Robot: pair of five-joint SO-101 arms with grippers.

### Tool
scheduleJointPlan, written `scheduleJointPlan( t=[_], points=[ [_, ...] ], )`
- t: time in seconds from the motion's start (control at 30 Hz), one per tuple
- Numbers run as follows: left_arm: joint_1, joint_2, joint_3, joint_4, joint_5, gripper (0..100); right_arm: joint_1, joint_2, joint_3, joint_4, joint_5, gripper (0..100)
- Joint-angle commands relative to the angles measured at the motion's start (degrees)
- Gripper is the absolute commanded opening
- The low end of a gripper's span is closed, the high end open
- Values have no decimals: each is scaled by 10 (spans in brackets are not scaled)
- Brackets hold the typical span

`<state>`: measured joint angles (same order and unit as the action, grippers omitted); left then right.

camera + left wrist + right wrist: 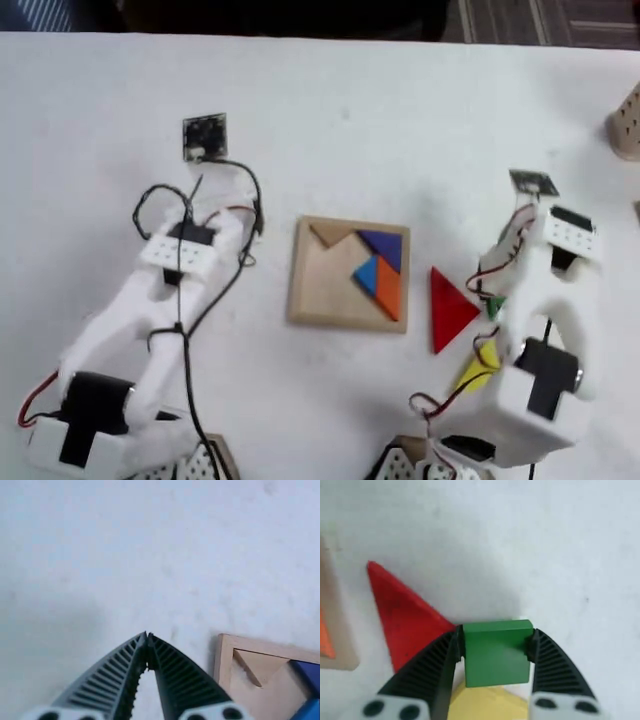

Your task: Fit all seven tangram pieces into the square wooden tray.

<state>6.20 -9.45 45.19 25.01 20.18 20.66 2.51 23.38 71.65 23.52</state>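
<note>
Right gripper (495,635) grips the green square piece (495,655); left gripper (147,641) is clenched, empty. Square wooden tray (300,292), mid-frame, holds four pieces (380,272); red triangle (448,308) and yellow piece (478,368) lie lower right.

The left arm (140,310) lies stretched forward from its base with its jaws closed tip to tip on nothing, while the right arm (545,330) is folded more tightly, wrist angled downward, its jaws pressed against two opposite sides of a green piece (496,652).
</note>
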Motion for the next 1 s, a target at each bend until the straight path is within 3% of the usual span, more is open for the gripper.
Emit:
scheduleJointPlan(
  t=[0.0, 0.23, 0.5, 0.77, 0.97],
  points=[
    [-21, -29, -14, -16, -7, 24, -53, -74, -51, 82, -37, 118],
    [-37, -29, -14, -16, -7, 24, -202, -164, -52, 139, -113, 118],
    [-54, -29, -12, -16, -7, 24, -421, -174, -51, 98, -179, 119],
    [-51, -29, -12, -16, -7, 24, -472, -174, -47, 84, -178, 119],
    [-54, -29, -13, -16, -7, 24, -543, -174, 36, -18, -178, 123]
  ],
)
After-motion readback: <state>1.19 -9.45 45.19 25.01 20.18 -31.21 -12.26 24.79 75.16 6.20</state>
